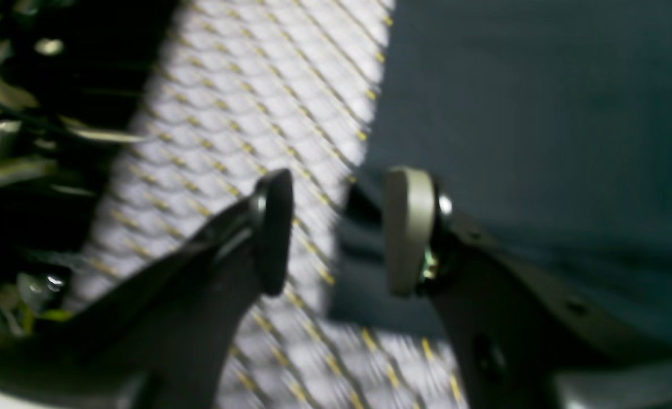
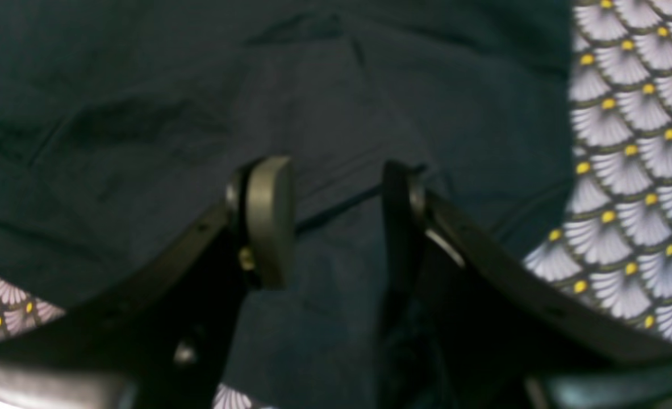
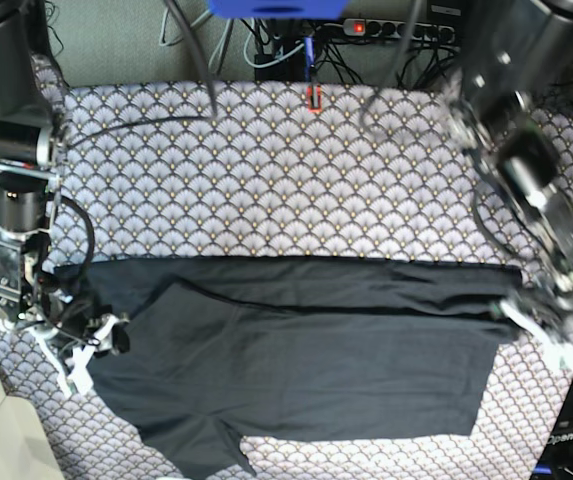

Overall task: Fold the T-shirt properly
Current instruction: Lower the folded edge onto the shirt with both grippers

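The T-shirt [image 3: 296, 360] lies folded on the patterned worktop [image 3: 266, 170]. The left tool [image 1: 336, 227] and the right tool [image 2: 336, 218] are both released at its edges, grasping nothing.

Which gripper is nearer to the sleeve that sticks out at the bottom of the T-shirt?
Right. The right gripper is just above the sleeve on the T-shirt; the left gripper is at the opposite end.

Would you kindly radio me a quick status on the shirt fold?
Left gripper open, right gripper open, both empty at shirt edges. T-shirt folded over once, flat on patterned tablecloth. Nothing in the way.
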